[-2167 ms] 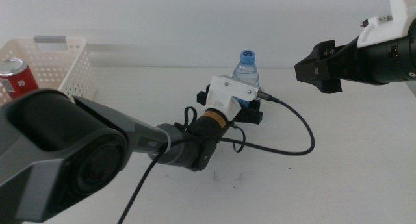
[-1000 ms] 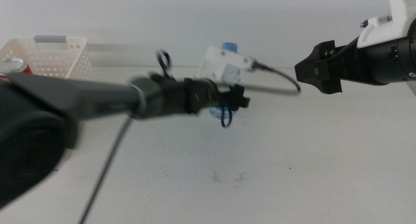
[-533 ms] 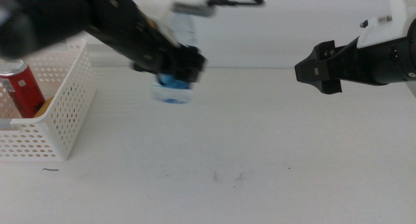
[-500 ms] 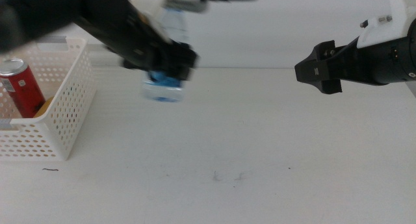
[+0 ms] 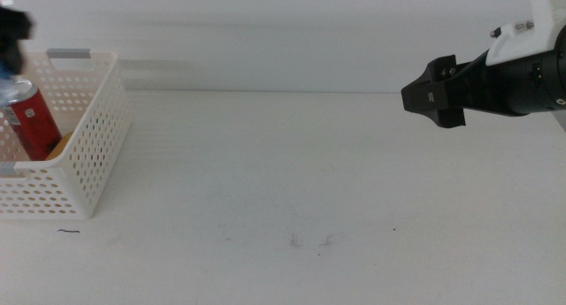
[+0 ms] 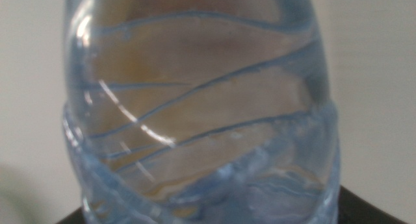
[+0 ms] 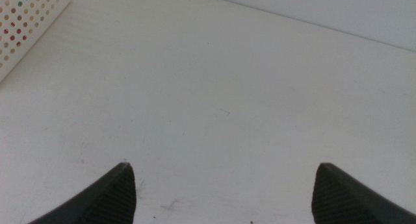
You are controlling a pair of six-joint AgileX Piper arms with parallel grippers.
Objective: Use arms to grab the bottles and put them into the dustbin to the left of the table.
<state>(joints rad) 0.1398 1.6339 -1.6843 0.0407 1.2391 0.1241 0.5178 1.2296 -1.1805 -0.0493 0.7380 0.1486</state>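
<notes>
Water bottle (image 6: pixel 201 113) fills the left wrist view, clamped in the left tool at the middle view's 9–10 o'clock edge, over the dustbin (image 5: pixel 84 159). A red can (image 5: pixel 31 121) stands inside. Right tool (image 5: pixel 431 95) hovers at 2 o'clock above the counter (image 5: pixel 301 190), jaws spread apart.

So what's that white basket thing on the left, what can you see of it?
The dustbin is a white rectangular basket that looks like plastic, its walls perforated with rows of small holes, with a grey handle strip on its far rim. It sits upright on the table at the left edge, partly cut off by the frame. A slim red can stands inside it. One corner also shows in the right wrist view.
</notes>
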